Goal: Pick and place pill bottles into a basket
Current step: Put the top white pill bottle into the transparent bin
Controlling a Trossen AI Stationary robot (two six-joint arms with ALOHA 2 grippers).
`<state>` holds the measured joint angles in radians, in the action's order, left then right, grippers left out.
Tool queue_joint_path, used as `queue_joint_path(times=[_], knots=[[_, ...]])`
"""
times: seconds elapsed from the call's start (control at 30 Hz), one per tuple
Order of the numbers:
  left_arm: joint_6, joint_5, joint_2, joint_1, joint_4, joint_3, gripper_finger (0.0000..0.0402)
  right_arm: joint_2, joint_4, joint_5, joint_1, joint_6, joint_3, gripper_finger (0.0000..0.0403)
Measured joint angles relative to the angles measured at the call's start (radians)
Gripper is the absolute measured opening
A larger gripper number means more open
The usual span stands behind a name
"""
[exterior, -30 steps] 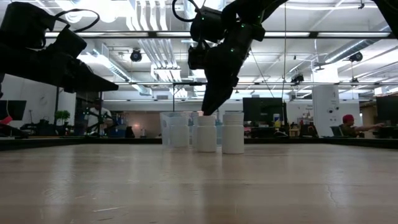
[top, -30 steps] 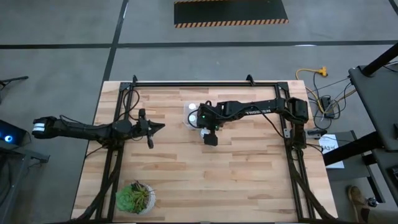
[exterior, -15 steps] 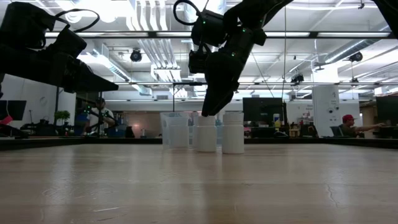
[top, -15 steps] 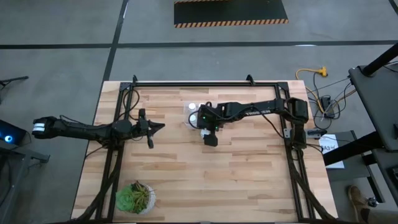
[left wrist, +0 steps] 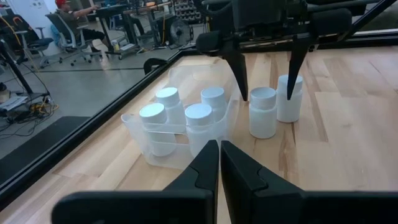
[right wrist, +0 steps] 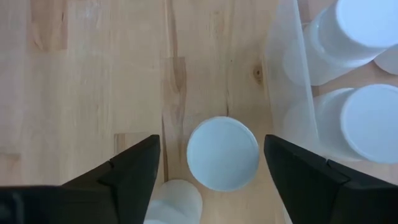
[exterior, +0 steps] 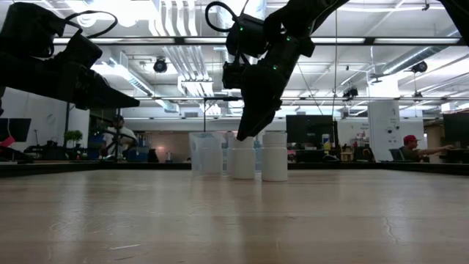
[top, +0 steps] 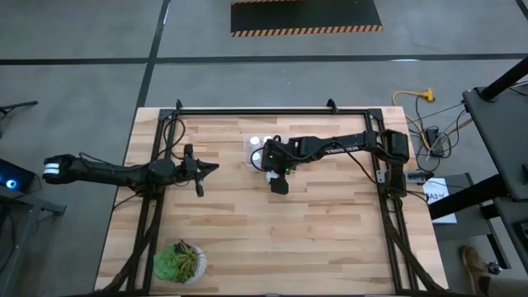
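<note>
While the right gripper (right wrist: 211, 163) hangs over one pill bottle (right wrist: 222, 153), fingers apart, nothing is gripped.

Seen from the right wrist, that bottle stands upright on the table (top: 330, 231) between the two dark fingers (right wrist: 134, 165), its round cap clear of both. A second loose bottle (left wrist: 289, 98) stands just beside it. The clear basket (left wrist: 163, 147) sits on the bottle's other side, near the table's far edge around mid-width; four bottles (left wrist: 198, 121) stand upright inside it. The left gripper (top: 213, 168) waits, fingers pressed together, over the left half of the table, well apart from the basket. A potted plant (top: 178, 262) sits at the near left corner.
</note>
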<state>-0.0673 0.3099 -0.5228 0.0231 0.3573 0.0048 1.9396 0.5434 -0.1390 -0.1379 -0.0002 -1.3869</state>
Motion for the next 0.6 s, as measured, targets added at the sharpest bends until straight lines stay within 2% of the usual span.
queue_joint_path(times=[0.17, 0.4, 0.6], knots=[[0.0, 0.0, 0.0, 0.0, 0.0, 0.0, 0.0, 0.0, -0.002, 0.0, 0.0, -0.001, 0.001, 0.0229], [0.0, 0.0, 0.0, 0.0, 0.0, 0.0, 0.0, 0.0, -0.005, 0.0, 0.003, -0.001, 0.001, 0.0139], [0.002, 0.0, 0.0, 0.0, 0.0, 0.0, 0.0, 0.0, -0.004, -0.001, 0.004, 0.0, 0.001, 0.0138]])
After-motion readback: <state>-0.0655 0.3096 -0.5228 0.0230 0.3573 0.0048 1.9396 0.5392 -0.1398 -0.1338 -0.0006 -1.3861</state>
